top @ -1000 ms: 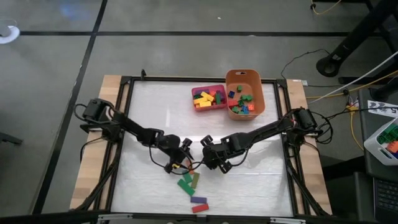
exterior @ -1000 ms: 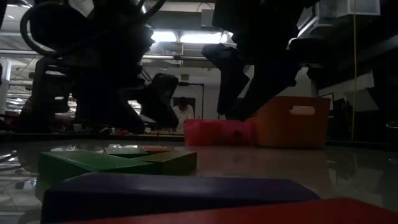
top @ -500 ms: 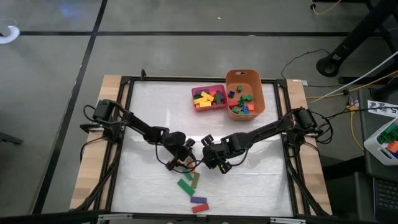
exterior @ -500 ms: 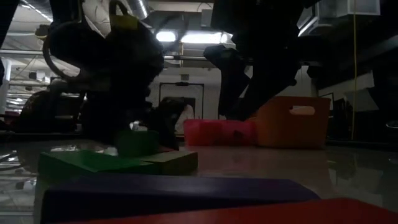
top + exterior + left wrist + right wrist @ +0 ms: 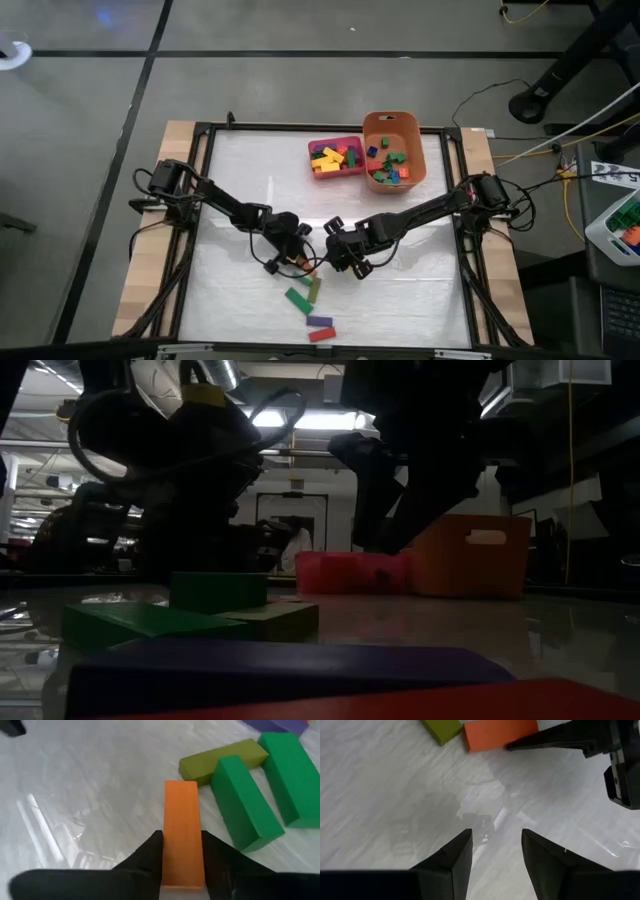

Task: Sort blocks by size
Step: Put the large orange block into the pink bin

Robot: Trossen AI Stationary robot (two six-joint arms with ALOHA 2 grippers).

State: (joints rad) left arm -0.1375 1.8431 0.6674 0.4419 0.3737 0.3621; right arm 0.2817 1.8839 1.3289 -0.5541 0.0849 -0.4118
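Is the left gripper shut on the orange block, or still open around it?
Shut on it: in the left wrist view both fingers press the sides of the orange block, which lies flat.

A: Left gripper (image 5: 182, 851)?
B: Low near the table's front-middle, fingers (image 5: 148, 851) clamped on something, arm reaching in from the left edge.
A: Right gripper (image 5: 492, 845)?
B: Just beside it, fingers apart, holding nothing, arm stretched from the right edge.
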